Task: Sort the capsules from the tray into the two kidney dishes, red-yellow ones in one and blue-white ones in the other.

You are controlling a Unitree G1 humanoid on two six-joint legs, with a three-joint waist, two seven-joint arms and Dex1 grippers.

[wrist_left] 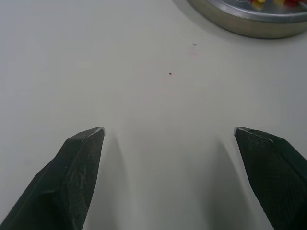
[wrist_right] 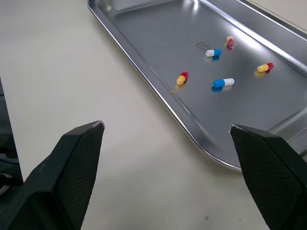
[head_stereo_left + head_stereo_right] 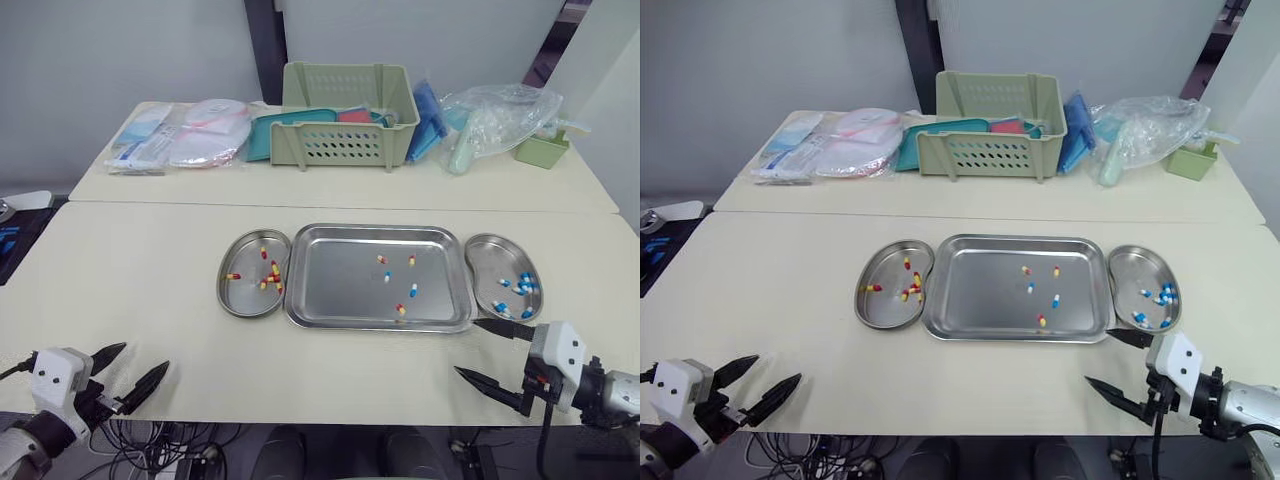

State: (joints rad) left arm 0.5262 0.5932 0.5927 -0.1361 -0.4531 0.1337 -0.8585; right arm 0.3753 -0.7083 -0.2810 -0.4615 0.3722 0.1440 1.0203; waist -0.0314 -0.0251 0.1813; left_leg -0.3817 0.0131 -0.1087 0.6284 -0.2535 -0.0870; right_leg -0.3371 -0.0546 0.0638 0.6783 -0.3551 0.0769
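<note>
Head: high, down over table (image 3: 130, 290) | left wrist: low, facing left dish (image 1: 249, 26) | right wrist: low, facing tray (image 2: 158, 33)

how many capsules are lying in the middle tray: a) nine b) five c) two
b: the tray holds three red-yellow capsules and two blue-white capsules, five in all.

Cream worktop (image 3: 120, 290) in front, second worktop (image 3: 300, 188) butted against it at 12 o'clock, pale grey wall (image 3: 120, 50) behind, dark post (image 3: 265, 50) at 12 o'clock, cables (image 3: 185, 440) on floor at 7 o'clock, soft even light
</note>
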